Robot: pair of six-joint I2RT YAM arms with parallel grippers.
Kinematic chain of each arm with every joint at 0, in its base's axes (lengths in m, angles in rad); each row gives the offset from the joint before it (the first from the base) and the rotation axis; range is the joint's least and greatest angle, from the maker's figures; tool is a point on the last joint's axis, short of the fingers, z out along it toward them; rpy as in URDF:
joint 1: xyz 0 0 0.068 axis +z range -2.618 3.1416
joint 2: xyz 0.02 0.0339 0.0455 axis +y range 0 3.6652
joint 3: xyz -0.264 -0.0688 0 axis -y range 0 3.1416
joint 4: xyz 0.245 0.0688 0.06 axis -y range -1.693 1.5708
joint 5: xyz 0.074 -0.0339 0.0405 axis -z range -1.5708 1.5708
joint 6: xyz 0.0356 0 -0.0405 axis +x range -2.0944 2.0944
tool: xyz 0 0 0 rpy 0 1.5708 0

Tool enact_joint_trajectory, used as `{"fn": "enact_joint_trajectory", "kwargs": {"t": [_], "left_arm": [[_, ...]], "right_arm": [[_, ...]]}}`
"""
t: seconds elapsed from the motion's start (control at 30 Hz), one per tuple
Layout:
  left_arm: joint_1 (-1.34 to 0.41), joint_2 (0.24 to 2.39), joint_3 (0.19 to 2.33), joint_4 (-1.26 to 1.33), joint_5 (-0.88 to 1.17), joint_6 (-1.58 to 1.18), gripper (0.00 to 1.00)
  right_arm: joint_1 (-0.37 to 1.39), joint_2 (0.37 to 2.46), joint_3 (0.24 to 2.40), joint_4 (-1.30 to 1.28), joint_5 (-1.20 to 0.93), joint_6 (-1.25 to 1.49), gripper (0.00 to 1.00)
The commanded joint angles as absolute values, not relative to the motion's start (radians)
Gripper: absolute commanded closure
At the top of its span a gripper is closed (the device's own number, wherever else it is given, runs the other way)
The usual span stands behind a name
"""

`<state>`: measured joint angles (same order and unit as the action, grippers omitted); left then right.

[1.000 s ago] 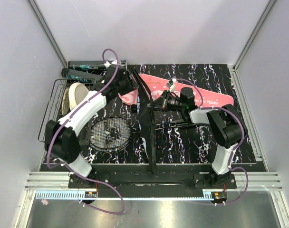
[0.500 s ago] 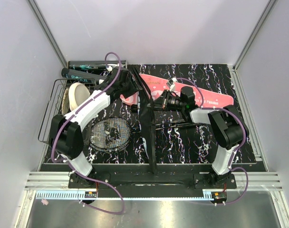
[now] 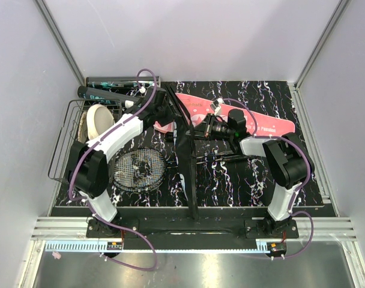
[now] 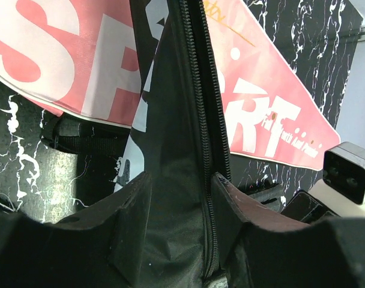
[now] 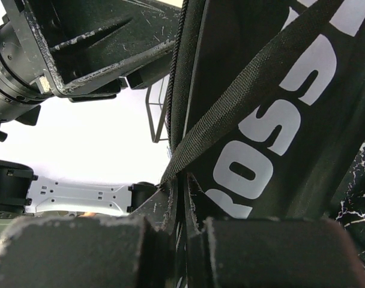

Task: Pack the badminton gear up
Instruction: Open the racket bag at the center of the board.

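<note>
The black "CROSSWAY" bag (image 3: 188, 174) stands on edge down the middle of the mat. My right gripper (image 3: 197, 131) is shut on the bag's edge by a strap, with thin fabric pinched between its fingers (image 5: 184, 186); the bag's white lettering (image 5: 278, 90) fills that view. My left gripper (image 3: 168, 107) is at the bag's far top edge, open, with its fingers on either side of the zipper (image 4: 181, 180). The pink "SPORT" case (image 3: 260, 123) lies behind the bag and also shows in the left wrist view (image 4: 260, 114). A racket head (image 3: 139, 169) lies at front left.
A black wire basket (image 3: 65, 144) at the left holds a cream disc (image 3: 97, 120). Two dark tubes (image 3: 110, 81) lie along the back left edge. The enclosure walls stand close on both sides.
My left arm has shifted slightly sideways and down, its gripper staying by the bag's top edge. The right arm and the bag have stayed put.
</note>
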<state>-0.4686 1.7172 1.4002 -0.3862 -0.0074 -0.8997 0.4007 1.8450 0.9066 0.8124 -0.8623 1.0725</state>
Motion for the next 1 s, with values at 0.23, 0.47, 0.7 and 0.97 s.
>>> {"fn": "enact_joint_trajectory", "kwargs": {"t": [0.23, 0.47, 0.7, 0.97], "left_arm": [[-0.499, 1.786, 1.453, -0.314, 0.008, -0.896, 0.44], [-0.506, 1.729, 1.440, -0.295, -0.054, -0.705, 1.00], [-0.528, 1.623, 1.463, -0.388, -0.021, -0.486, 1.00], [-0.571, 1.578, 1.519, -0.457, -0.051, -0.521, 1.00]], "right_arm": [[0.397, 1.767, 0.939, 0.743, -0.847, 1.008, 0.92], [0.390, 1.661, 1.032, 0.210, -0.711, 0.731, 0.57], [0.385, 1.467, 1.172, -0.444, -0.319, 0.477, 0.24], [0.406, 1.563, 1.382, -0.322, -0.535, 0.589, 0.11]]}}
